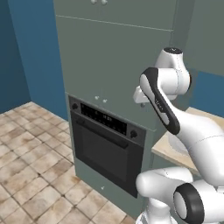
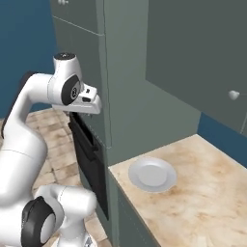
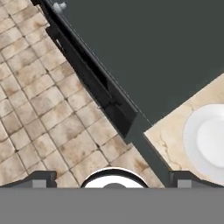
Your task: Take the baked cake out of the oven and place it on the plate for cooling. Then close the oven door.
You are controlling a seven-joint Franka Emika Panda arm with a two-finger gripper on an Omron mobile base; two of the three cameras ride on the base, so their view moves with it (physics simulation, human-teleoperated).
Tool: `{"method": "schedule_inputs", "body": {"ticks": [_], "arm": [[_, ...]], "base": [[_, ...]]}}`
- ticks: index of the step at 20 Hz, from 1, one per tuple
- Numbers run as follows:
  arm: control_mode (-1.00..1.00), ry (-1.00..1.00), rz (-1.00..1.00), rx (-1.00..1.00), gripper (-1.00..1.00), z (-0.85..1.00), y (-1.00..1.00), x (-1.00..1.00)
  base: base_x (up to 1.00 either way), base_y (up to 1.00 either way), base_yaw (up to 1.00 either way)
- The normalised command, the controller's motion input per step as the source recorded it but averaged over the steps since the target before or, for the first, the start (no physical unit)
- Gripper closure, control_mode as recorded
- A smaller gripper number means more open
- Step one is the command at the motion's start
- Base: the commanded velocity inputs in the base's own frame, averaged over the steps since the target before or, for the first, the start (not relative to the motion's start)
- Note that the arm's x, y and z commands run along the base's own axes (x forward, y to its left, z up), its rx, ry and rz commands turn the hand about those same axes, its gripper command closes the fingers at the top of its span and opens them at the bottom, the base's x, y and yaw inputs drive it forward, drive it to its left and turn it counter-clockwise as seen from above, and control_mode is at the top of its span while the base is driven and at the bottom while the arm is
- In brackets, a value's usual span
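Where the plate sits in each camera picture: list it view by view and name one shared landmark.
Left base view: the plate shows as a pale sliver on the counter at right, mostly behind the arm.
Right base view: lower centre, whole, on the beige counter near its left edge.
Hand view: right edge, cut off by the frame.
Shared landmark: the closed oven door, to the plate's left in the base views.

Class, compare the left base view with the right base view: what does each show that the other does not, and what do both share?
Left base view alone: the oven door face-on, shut, its bar handle and glass window, and the control strip with a knob at each end. Right base view alone: the whole plate, bare, on the counter, and a cabinet knob. Both share the oven, the tiled floor and the white arm.
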Motion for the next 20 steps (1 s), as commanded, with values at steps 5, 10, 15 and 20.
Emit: {"method": "schedule_inputs", "body": {"ticks": [5,10,15,20], "arm": [[1.00,0.00,0.00,0.00,-1.00,0.00,0.00,0.00],[1.00,0.00,0.00,0.00,-1.00,0.00,0.00,0.00],[-1.00,0.00,0.01,0.00,-1.00,-0.05,-0.19,0.00],[-1.00,-0.03,0.15,0.00,-1.00,-0.09,-0.39,0.00]], "base": [[0.74,0.00,0.00],[0.43,-0.13,0.00],[0.05,-0.25,0.00],[0.00,0.00,0.00]]}}
